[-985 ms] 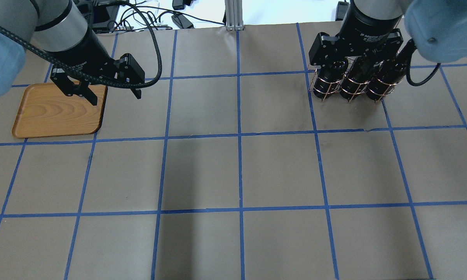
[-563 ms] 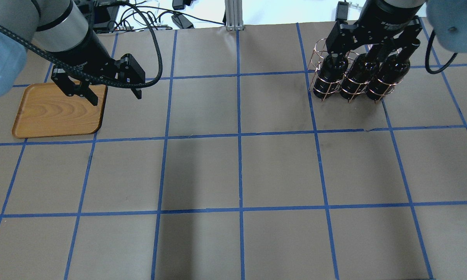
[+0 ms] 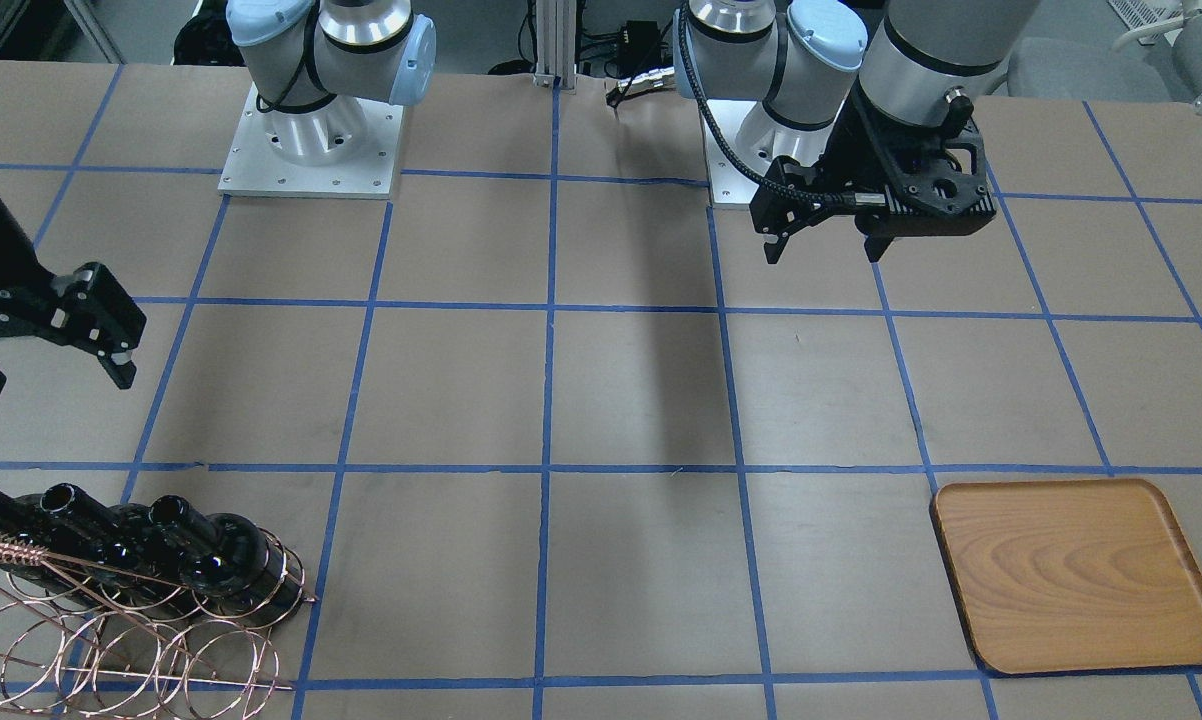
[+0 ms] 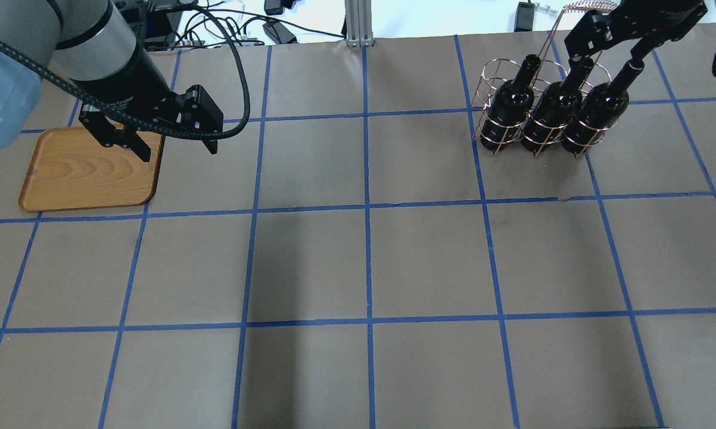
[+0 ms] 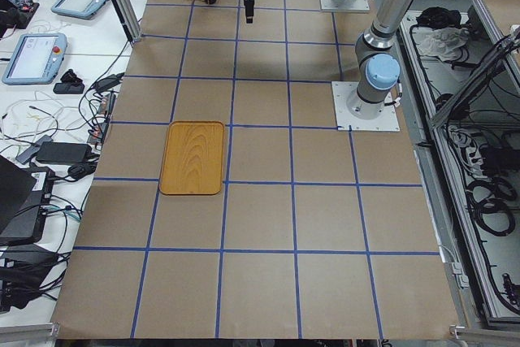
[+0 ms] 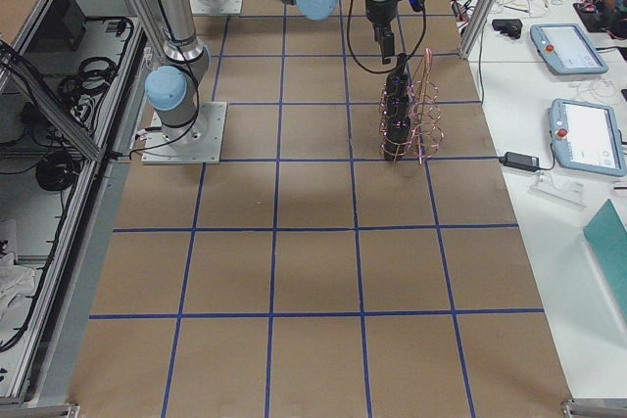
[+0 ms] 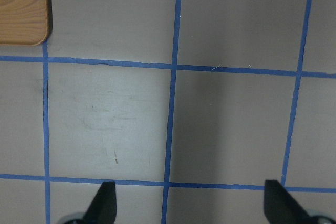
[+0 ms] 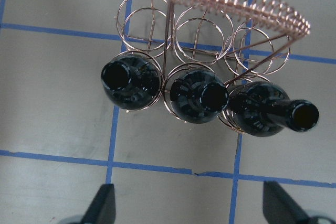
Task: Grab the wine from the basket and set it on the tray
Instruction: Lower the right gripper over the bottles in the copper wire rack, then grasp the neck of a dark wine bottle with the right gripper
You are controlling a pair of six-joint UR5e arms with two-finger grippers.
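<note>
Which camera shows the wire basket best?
Right wrist-mounted: it looks down on the whole basket and its three bottles. Overhead: the right pincer overlaps it. Front-facing crops it; the side views make it tiny.

Three wine bottles [image 8: 195, 98] stand in the basket's [image 8: 239, 1] row nearer the wide-spread right pincer [image 8: 189, 211].

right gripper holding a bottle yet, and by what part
Nothing is held. The right gripper hangs open above the three bottles, which all sit in the basket.
</note>
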